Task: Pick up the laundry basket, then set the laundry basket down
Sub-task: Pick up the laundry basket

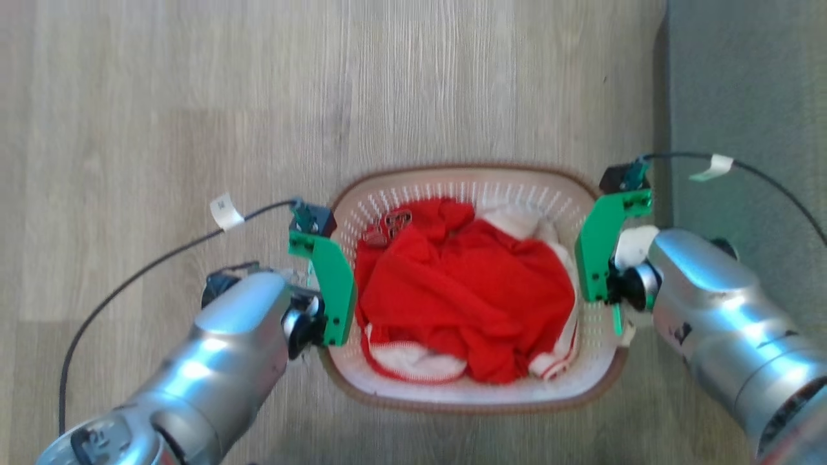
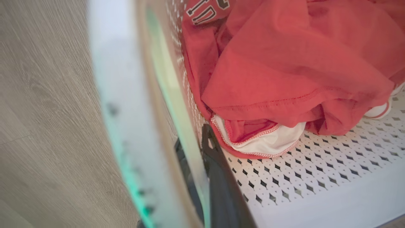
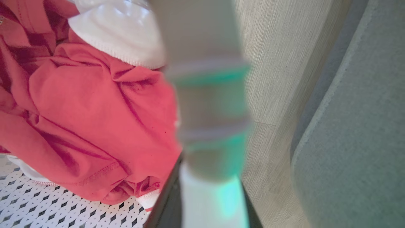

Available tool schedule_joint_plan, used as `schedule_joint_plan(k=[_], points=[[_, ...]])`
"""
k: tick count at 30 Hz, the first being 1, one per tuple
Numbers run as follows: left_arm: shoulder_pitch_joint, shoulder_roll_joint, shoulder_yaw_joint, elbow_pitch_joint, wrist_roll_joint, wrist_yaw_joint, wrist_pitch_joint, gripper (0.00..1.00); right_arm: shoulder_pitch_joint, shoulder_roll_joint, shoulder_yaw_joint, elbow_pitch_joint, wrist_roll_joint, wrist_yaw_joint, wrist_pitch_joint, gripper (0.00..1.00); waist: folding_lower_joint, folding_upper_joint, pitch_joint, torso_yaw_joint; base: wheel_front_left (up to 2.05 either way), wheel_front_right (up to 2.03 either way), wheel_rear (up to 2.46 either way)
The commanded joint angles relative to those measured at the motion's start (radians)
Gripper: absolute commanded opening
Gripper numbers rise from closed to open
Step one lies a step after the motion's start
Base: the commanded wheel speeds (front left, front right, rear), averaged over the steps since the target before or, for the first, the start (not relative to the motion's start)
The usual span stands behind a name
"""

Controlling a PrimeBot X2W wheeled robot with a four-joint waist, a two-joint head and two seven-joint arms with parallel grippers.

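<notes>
The left gripper clamps the left wall of the laundry basket, the right gripper its right wall. Red clothing lies inside the basket.

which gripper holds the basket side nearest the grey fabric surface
The right gripper: it clamps the white perforated laundry basket on the side beside the grey fabric surface; the left gripper clamps the opposite side, over pale wood floor.
</notes>
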Motion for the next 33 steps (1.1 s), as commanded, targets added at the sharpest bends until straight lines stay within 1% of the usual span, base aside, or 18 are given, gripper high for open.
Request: schedule_joint_plan(k=[1, 3, 5, 7, 9, 20, 27, 33], points=[[0.006, 0.015, -0.012, -0.035, 0.003, -0.017, 0.018, 0.00, 0.059, 0.034, 0.038, -0.031, 0.005, 0.008, 0.024, 0.00, 0.0001, -0.0001, -0.077, 0.002, 0.00, 0.00, 0.00], [0.015, 0.018, -0.015, -0.043, 0.000, -0.017, 0.030, 0.00, 0.068, 0.037, 0.041, -0.031, 0.016, 0.008, 0.037, 0.00, 0.0001, -0.0001, -0.094, 0.002, 0.00, 0.00, 0.00], [0.037, 0.026, -0.023, -0.073, -0.010, -0.017, 0.075, 0.00, 0.087, 0.044, 0.043, -0.033, 0.044, 0.008, 0.066, 0.00, 0.0001, -0.0001, -0.131, 0.002, 0.00, 0.00, 0.00], [0.057, 0.042, -0.029, -0.113, -0.023, -0.017, 0.126, 0.00, 0.102, 0.048, 0.047, -0.032, 0.064, 0.008, 0.089, 0.00, 0.0001, -0.0001, -0.166, 0.003, 0.00, 0.00, 0.00], [0.068, 0.060, -0.033, -0.143, -0.030, -0.017, 0.148, 0.00, 0.113, 0.051, 0.053, -0.033, 0.079, 0.008, 0.102, 0.00, 0.0001, -0.0001, -0.198, 0.005, 0.00, 0.00, 0.00], [0.145, 0.112, -0.041, -0.204, -0.045, -0.017, 0.204, 0.00, 0.166, 0.074, 0.069, -0.038, 0.157, 0.008, 0.150, 0.00, 0.0001, -0.0001, -0.362, 0.013, 0.00, 0.00, 0.00], [0.176, 0.123, -0.042, -0.231, -0.052, -0.017, 0.230, 0.00, 0.183, 0.080, 0.084, -0.039, 0.183, 0.008, 0.153, 0.00, 0.0001, -0.0001, -0.413, 0.035, 0.00, 0.00, 0.00], [0.197, 0.134, -0.042, -0.238, -0.058, -0.017, 0.243, 0.00, 0.198, 0.092, 0.102, -0.042, 0.201, 0.008, 0.160, 0.00, 0.0001, -0.0001, -0.437, 0.041, 0.00, 0.00, 0.00]])
